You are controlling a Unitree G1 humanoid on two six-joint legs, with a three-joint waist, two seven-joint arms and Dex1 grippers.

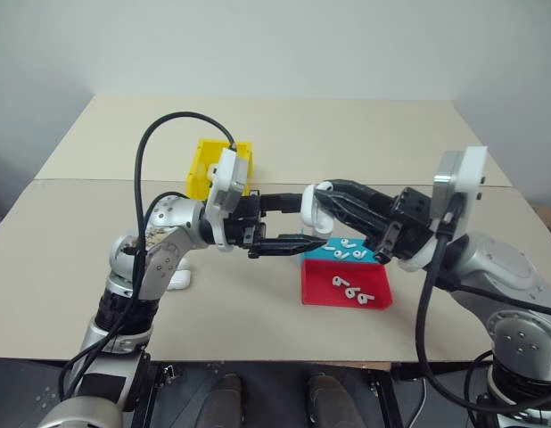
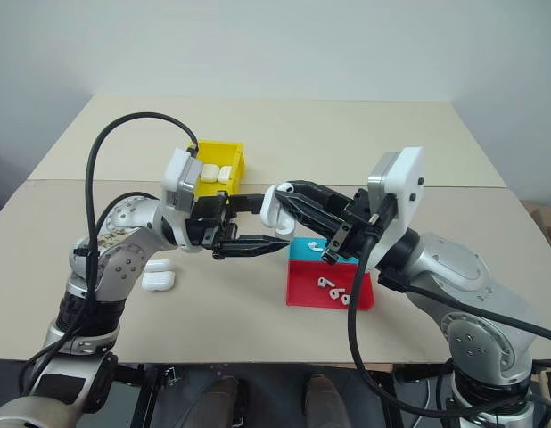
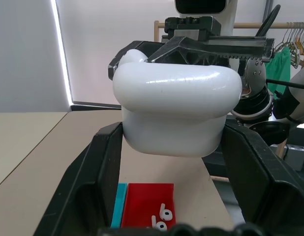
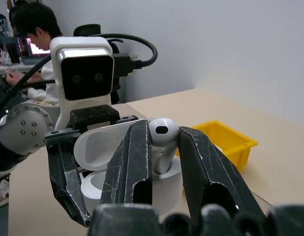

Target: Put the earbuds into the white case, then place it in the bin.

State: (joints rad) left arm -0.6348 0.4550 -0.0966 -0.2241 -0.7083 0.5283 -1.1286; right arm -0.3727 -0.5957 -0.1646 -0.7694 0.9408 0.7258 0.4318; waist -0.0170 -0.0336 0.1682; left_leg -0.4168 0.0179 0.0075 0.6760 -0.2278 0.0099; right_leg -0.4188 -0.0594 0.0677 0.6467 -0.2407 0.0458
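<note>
Right pincer [image 4: 159,162] pinches a tiny, slick, light earbud [image 4: 163,133] by its head; left pincer [image 3: 174,147] clamps the glossy open case [image 3: 175,110] across its body.

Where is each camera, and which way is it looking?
Left eye and right eye views: on the head, looking down at the table, both arms, the bin.
Left wrist view: on the left arm, looking along its fingers at the white case.
Right wrist view: on the right arm, looking along its fingers at an earbud.
Shared: all show the case; left gripper and right gripper meet there.
</note>
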